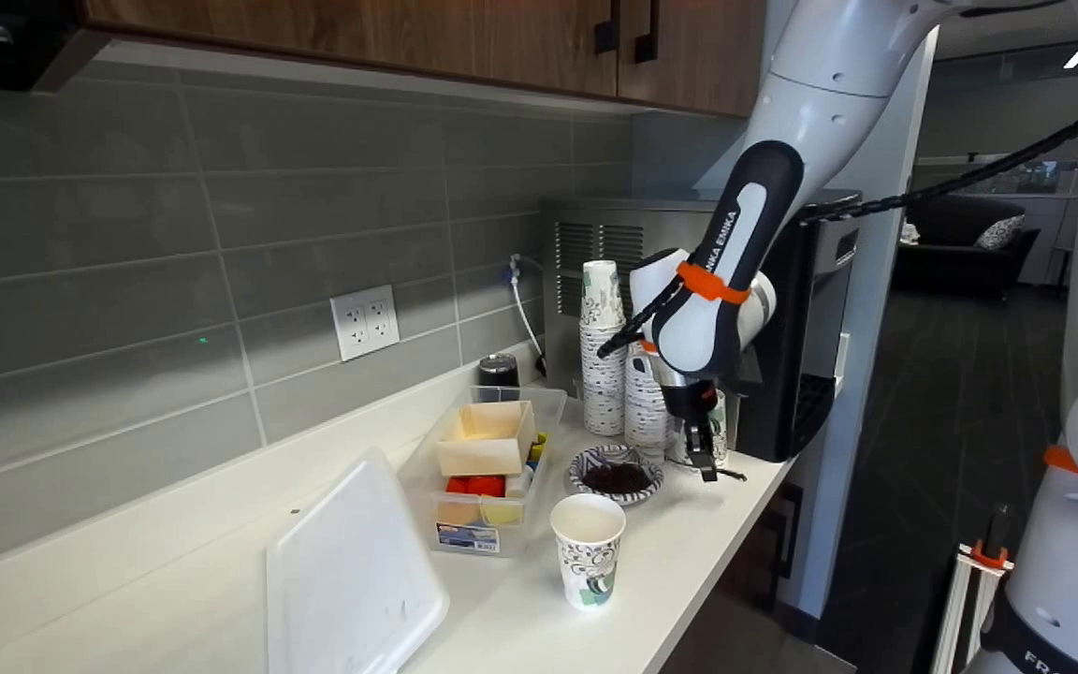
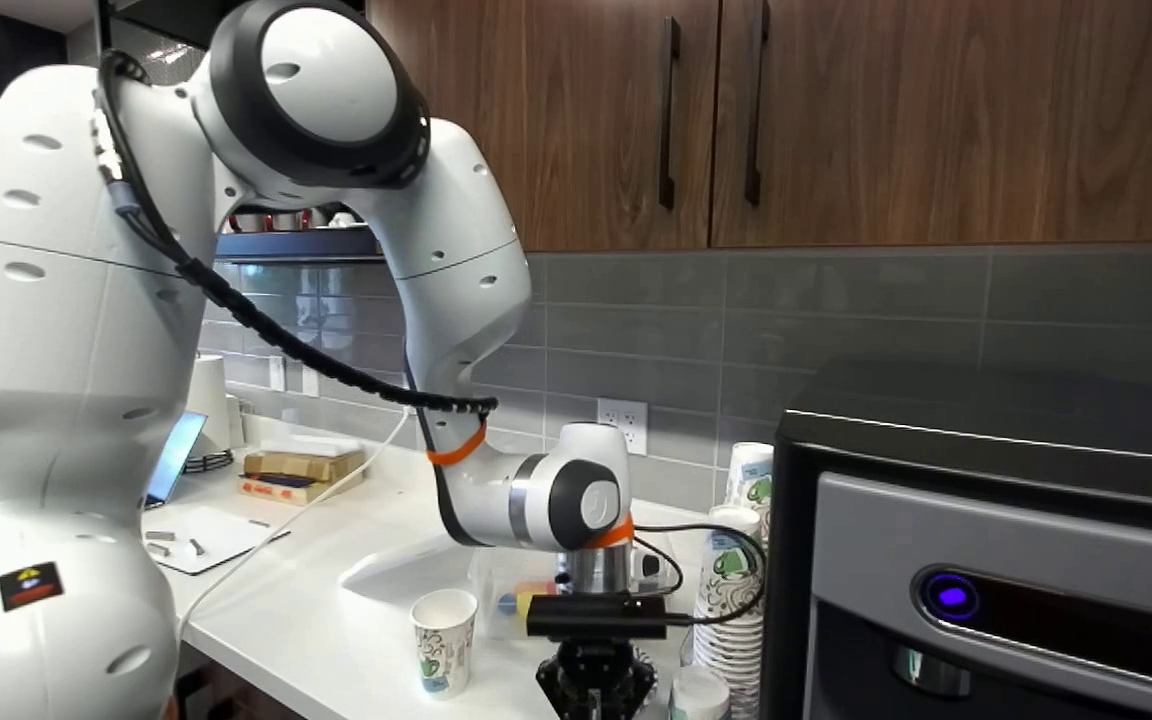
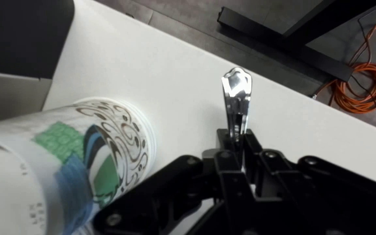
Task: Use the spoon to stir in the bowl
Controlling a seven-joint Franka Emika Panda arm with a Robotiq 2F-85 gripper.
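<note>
Wrist view: hand pinching the spoon between its fingers. Shiny flared handle end juts past the fingertips, seen against the bench near its edge; other end of the spoon hidden by the hand. Short cup stack, rims down, near the hand, its green and blue print facing the camera. Coiled orange cable lies on the floor beyond the bench.

In an exterior view, the hand points down near the bowl, apart from it, between the bowl and the bench's outer edge. A thin dark piece of the spoon shows past the fingertips; cannot tell whether it touches the bench. Bowl: patterned rim, dark brown middle, resting on the bench between the tall cup stacks and the paper cup, which stands upright in both exterior views. Clear bin, just beside the bowl, holds a cream box and red and yellow items. White board tilted near the bin; contact unclear.

Grey-and-black machine with a lit purple button at the bench's end.
</note>
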